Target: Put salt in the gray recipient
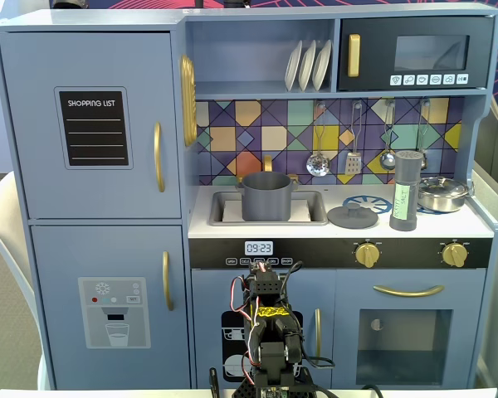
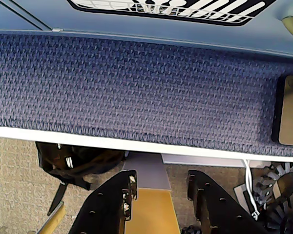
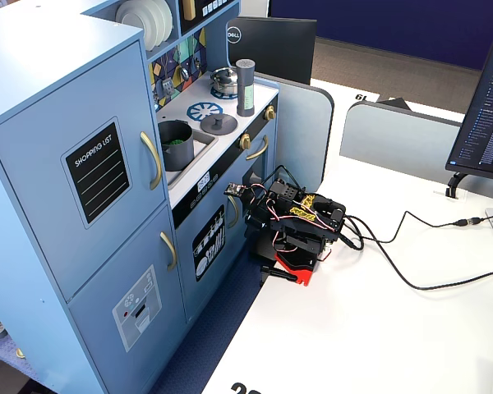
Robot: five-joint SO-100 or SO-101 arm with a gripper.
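Observation:
The salt (image 1: 406, 191), a tall dark-gray shaker with a pale green label, stands upright on the toy kitchen's counter, right of the stove ring; it also shows in a fixed view (image 3: 246, 87). The gray recipient (image 1: 266, 196), a matte dark-gray pot, sits in the sink, to the left of the salt in a fixed view, and also shows in a fixed view (image 3: 176, 144). My arm (image 3: 296, 226) is folded low on the white table in front of the kitchen, well below both. In the wrist view my gripper (image 2: 159, 183) is open and empty, jaws apart.
A flat gray lid with a knob (image 1: 353, 216) lies between the pot and the salt. A shiny steel pot (image 1: 442, 193) stands right of the salt. Utensils hang on the back wall above. Cables (image 3: 411, 279) run across the table. The wrist view shows blue woven fabric (image 2: 136, 83).

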